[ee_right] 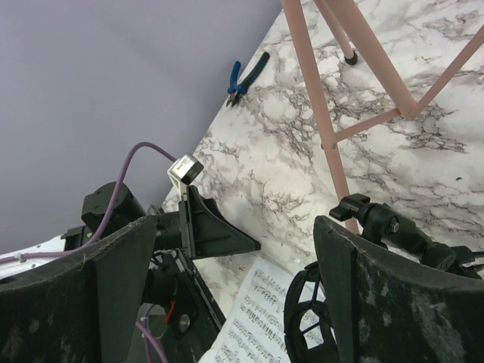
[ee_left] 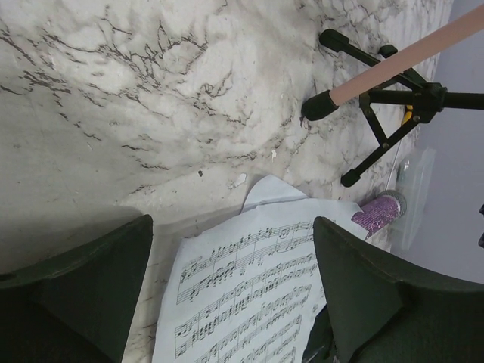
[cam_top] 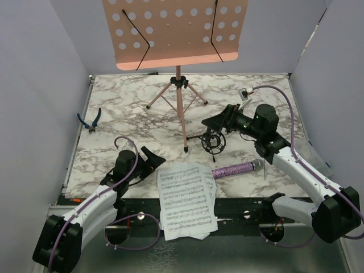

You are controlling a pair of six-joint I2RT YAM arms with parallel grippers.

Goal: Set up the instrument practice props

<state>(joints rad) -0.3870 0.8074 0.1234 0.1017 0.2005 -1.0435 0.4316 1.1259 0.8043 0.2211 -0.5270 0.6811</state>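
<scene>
Overhead, my left gripper (cam_top: 152,163) sits open and empty low over the white marble-patterned table (cam_top: 125,108), its fingertips just beside the left edge of the white sheet-music pages (cam_top: 186,196), which lie flat with their near end hanging past the table's front edge. The glittery purple microphone (cam_top: 236,169) lies on its side just right of the pages, its handle end meeting them. My right gripper (cam_top: 215,122) is also spread and holds nothing, just above and beside the small black tripod shock-mount (cam_top: 213,141), which stands next to the front leg of the pink perforated music stand (cam_top: 176,31); whether I touch the mount I cannot tell. The blue-handled pliers (cam_top: 90,120) lie well apart at the left edge. From my left wrist, both fingers (ee_left: 76,287) frame the top of the pages, which lie between them but ungripped; the microphone's end peeks by the right finger, and the stand's foot and the mount's legs are beyond. From my right wrist, the fingers (ee_right: 393,302) stand wide apart, the mount's ring just inside the right one, the pages' corner below between them.
</scene>
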